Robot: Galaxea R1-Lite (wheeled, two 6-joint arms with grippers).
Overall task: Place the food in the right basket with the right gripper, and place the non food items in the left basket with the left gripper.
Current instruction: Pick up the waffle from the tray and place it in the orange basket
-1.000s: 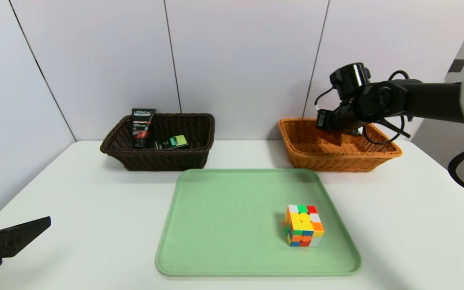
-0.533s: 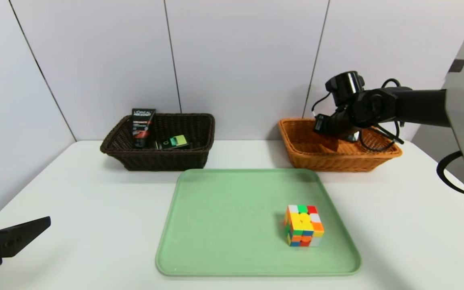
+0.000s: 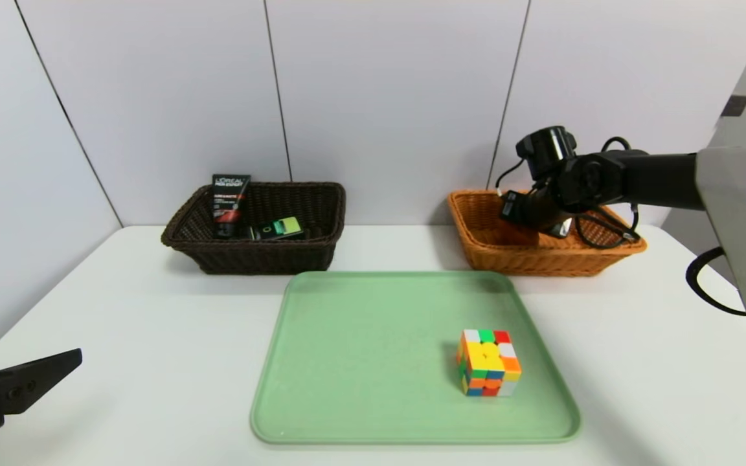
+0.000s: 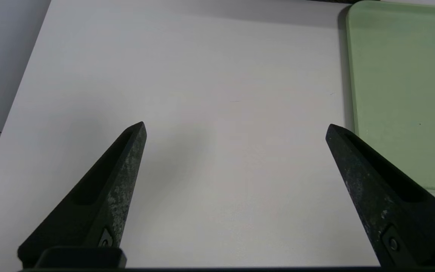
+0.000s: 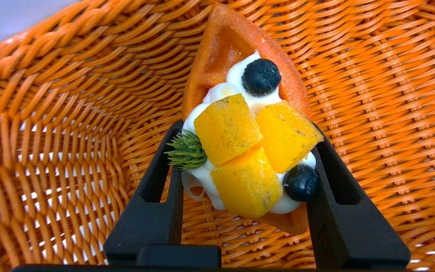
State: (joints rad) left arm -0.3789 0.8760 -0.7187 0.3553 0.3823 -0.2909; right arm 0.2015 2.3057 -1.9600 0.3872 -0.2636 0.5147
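Observation:
My right gripper (image 5: 246, 130) is shut on the food, a waffle wedge (image 5: 240, 151) with cream, yellow fruit and dark berries. It holds the wedge low inside the right basket (image 3: 541, 255), whose orange-tan weave (image 5: 70, 113) fills the right wrist view. Whether the wedge touches the basket floor I cannot tell. The multicoloured puzzle cube (image 3: 488, 362) stands on the green tray (image 3: 360, 388). The black tube (image 3: 229, 204) and the green-labelled black bottle (image 3: 277, 228) lie in the dark left basket (image 3: 256, 255). My left gripper (image 4: 235, 125) is open over bare table at the near left.
The white table (image 3: 120, 323) reaches to a grey panelled wall behind both baskets. The tray's left edge (image 4: 353, 94) lies just beside my left gripper. Black cables (image 3: 606, 226) from the right wrist hang over the orange basket's right rim.
My right arm has sunk lower and a little leftward, carrying the waffle wedge down into the orange-tan basket. The left arm, cube and dark basket are as before.

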